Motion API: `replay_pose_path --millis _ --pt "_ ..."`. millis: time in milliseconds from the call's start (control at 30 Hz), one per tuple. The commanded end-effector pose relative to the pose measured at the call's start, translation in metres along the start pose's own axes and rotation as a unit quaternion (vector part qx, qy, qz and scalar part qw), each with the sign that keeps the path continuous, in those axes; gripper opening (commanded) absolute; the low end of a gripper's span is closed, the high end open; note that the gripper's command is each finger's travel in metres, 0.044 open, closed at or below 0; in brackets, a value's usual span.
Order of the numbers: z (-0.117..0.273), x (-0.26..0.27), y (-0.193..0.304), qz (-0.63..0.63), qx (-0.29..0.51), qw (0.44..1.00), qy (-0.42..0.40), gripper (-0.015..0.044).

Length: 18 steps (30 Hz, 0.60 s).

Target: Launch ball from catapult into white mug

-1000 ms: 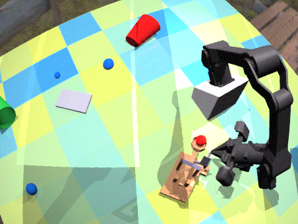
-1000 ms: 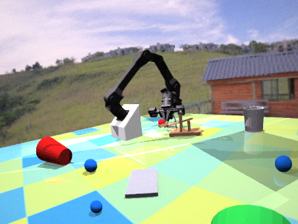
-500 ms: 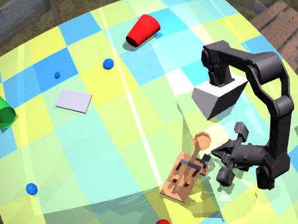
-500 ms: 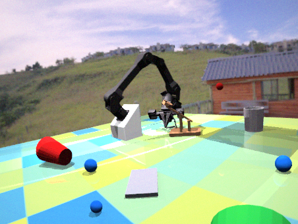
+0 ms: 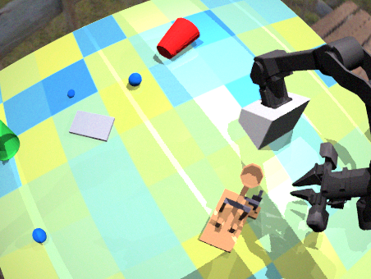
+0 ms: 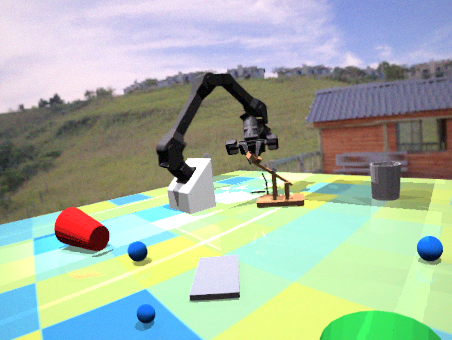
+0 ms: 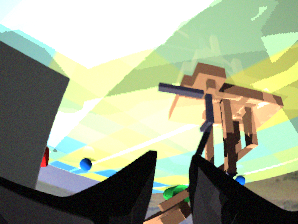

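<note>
The wooden catapult (image 5: pixel 218 233) (image 6: pixel 280 201) (image 7: pixel 257 96) stands upright. Its throwing arm is raised, and the cup (image 5: pixel 251 176) (image 6: pixel 254 158) at its end is empty in the top view. The red ball is not visible in any view. The white mug (image 6: pixel 385 182), grey in shade, stands upright at the back right of the exterior view. My gripper (image 5: pixel 291 189) (image 6: pixel 253 153) (image 7: pixel 173 161) is open, with its fingertips a little apart and nothing held. It is beside the raised cup and the dark trigger lever (image 7: pixel 202 143), close to the right finger in the wrist view; contact is unclear.
A red cup (image 5: pixel 178 38) (image 6: pixel 81 230) lies on its side. Blue balls (image 5: pixel 135 79) (image 5: pixel 39 235) (image 6: pixel 137 251) (image 6: pixel 429 248) and a smaller one (image 5: pixel 70 93) (image 6: pixel 146 313) lie around a flat grey slab (image 5: pixel 92 125) (image 6: pixel 216 277). A green object (image 5: pixel 8 144) (image 6: pixel 380 327) is partly visible. The arm's base block (image 5: pixel 267 121) (image 6: pixel 200 192) is near the catapult.
</note>
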<state>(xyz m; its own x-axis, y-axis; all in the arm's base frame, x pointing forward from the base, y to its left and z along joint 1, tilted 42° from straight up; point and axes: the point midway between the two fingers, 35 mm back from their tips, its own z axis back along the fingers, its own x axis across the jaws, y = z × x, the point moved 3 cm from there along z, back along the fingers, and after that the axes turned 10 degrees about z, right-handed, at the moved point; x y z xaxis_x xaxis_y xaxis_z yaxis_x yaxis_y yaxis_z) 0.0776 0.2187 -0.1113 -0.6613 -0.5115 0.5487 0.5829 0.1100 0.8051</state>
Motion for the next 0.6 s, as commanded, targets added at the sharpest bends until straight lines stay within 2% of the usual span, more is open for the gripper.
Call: replay_pose_path --millis 0,333,567 --pt "0.005 -0.012 0.004 -0.038 -0.026 0.999 0.010 0.0184" --pt "0.017 -0.054 0.023 -0.163 -0.112 0.980 0.029 0.0440" --pt "0.023 -0.083 0.043 -0.254 -0.168 0.952 0.035 0.0440"
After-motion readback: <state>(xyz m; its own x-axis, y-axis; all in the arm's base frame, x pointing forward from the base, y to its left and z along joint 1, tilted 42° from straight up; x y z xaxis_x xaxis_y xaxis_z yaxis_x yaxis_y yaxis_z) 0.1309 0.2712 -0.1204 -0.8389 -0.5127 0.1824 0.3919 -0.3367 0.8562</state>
